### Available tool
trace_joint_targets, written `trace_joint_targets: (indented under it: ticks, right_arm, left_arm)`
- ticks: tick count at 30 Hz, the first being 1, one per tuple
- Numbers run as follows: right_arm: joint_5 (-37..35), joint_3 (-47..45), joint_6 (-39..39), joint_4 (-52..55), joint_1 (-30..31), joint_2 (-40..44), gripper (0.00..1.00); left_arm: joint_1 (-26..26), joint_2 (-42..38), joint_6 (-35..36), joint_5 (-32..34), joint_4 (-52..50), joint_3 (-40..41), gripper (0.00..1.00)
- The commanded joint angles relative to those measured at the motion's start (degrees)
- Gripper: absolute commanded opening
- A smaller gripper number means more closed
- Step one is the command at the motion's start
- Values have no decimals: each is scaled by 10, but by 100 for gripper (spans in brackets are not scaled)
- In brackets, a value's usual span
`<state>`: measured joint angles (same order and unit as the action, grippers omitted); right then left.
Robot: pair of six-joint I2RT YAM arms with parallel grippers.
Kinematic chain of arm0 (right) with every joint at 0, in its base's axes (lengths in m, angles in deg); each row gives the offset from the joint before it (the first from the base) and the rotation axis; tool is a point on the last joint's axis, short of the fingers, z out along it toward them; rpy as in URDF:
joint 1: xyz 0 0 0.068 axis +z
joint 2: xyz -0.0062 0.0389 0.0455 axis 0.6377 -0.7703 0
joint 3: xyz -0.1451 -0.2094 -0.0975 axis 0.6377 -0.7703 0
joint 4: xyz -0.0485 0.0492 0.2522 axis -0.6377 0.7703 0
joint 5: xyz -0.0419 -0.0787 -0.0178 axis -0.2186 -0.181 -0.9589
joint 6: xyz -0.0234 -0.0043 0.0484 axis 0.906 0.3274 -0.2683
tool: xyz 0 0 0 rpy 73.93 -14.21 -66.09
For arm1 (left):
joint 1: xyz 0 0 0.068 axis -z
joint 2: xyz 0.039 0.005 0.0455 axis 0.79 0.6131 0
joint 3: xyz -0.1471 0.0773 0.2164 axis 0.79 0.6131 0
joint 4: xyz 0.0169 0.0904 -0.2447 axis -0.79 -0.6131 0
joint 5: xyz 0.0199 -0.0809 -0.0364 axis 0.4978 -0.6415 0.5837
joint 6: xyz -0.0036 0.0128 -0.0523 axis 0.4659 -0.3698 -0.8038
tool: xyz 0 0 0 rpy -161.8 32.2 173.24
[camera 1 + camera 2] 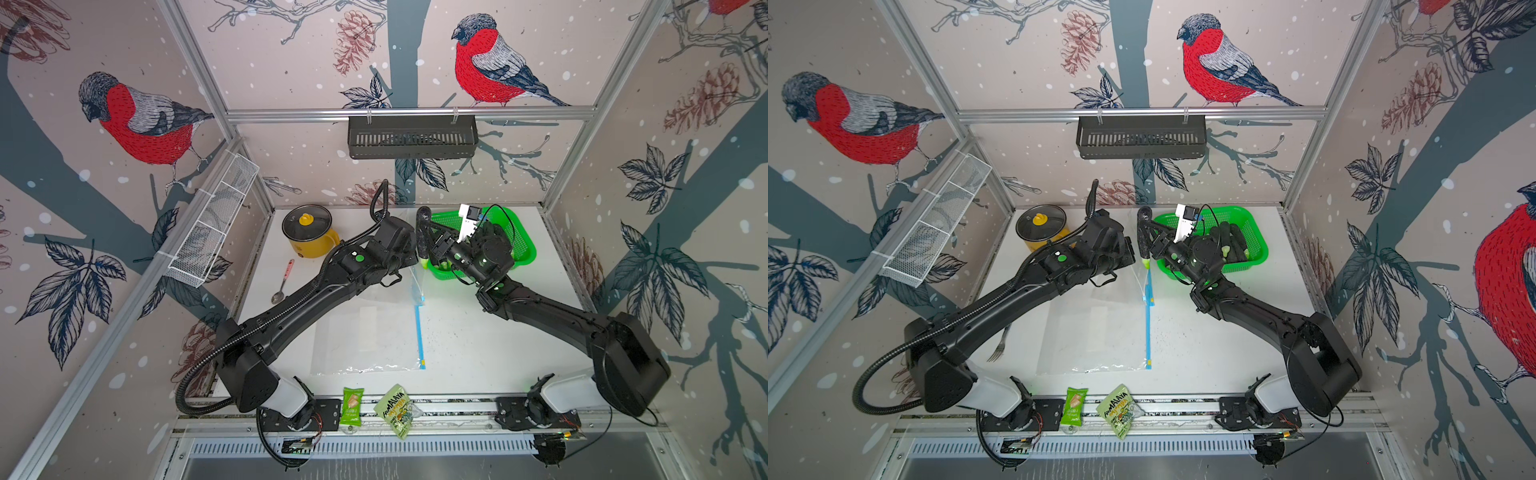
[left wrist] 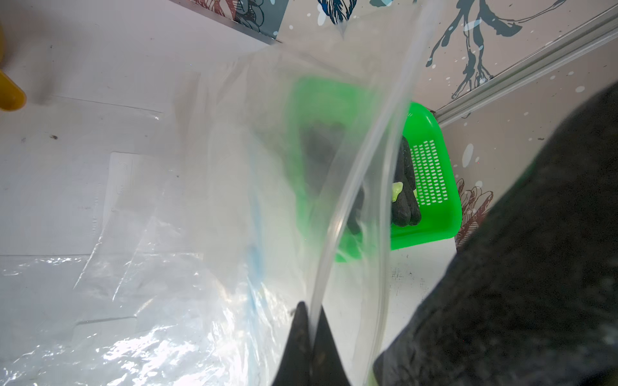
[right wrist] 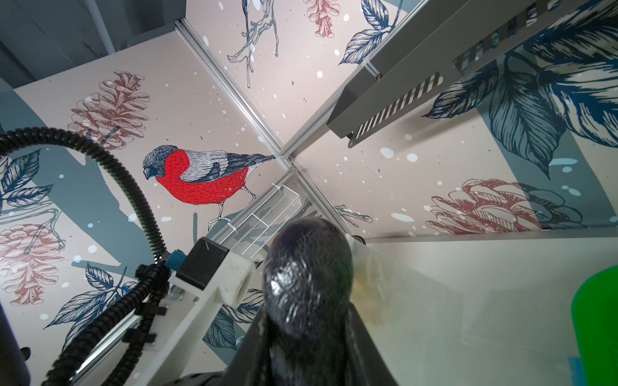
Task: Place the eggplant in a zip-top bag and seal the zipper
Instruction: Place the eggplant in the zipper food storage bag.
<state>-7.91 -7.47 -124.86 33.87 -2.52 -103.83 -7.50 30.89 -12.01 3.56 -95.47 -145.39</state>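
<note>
The right gripper [image 1: 434, 245] has the eggplant [image 1: 424, 232] clamped between its jaws, which are partly closed around the dark body. In the right wrist view a finger [image 3: 363, 337] presses each flank of the eggplant [image 3: 307, 277]. The eggplant hangs upright in the air just off the green basket [image 1: 525, 249], on the side facing the yellow pot [image 1: 309, 241], with its green stem end pointing down.

The left gripper [image 2: 309, 337] is fully closed, pinching one lip of the zip-top bag [image 2: 167, 284] at the clear zipper rim. That lip is lifted off the table just beside the basket's corner nearest the arm bases, and the eggplant's stem end hangs directly over it.

The rest of the bag [image 1: 365, 332] lies flat on the white table [image 1: 478, 340], on the arm-base side of the basket. Its blue zipper strip [image 1: 419, 332] runs away from the basket toward the bases. In both top views the bag holds nothing — the eggplant is wholly outside it.

More eggplants [image 1: 1233, 245] lie inside the basket [image 1: 1258, 245]. A spoon [image 1: 284, 282] lies on the arm-base side of the pot. Two snack packets [image 1: 352, 405] [image 1: 395, 409] rest on the rail between the arm bases, well apart from the basket.
</note>
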Motion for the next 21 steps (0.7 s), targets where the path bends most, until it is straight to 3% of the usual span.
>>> trace_joint_targets:
  ticks: [1,12,21]
  right_arm:
    - [-7,4,-11,-56,2,3,15]
    - [-27,1,-5,-85,24,-43,15]
    - [-72,-17,63,-51,40,-38,16]
  left_arm:
    - [-4,-3,-4,-5,27,3,0]
    - [-8,-10,-8,-15,42,7,0]
    - [-15,-30,-7,-7,40,11,0]
